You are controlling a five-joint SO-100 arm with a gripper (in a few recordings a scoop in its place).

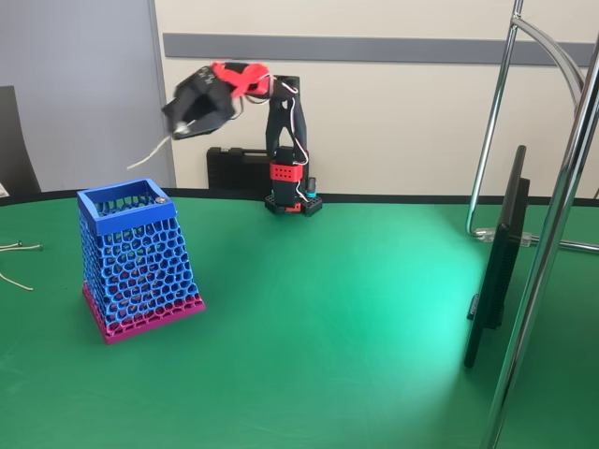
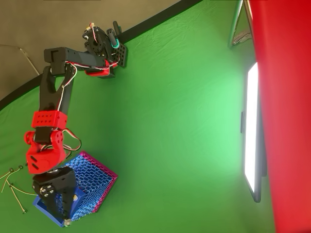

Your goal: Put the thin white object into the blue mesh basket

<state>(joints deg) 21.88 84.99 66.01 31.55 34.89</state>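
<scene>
The blue mesh basket (image 1: 137, 264) stands on the green table at the left, with a square blue rim and a magenta base band; in the wrist view the basket (image 2: 95, 182) lies at the bottom left. My black and red gripper (image 1: 184, 129) hangs in the air above and slightly behind the rim, shut on the thin white object (image 1: 150, 155). The stick slants down and to the left from the fingers, and its free end is still above the basket's opening. In the wrist view the gripper (image 2: 59, 213) covers part of the rim and hides the stick.
Pale wiry strands (image 1: 19, 249) (image 2: 12, 188) lie on the table left of the basket. A dark screen (image 1: 496, 267) and a chrome stand (image 1: 560, 196) stand at the right. The arm's base (image 1: 292, 201) and a black case (image 1: 234, 170) are at the back.
</scene>
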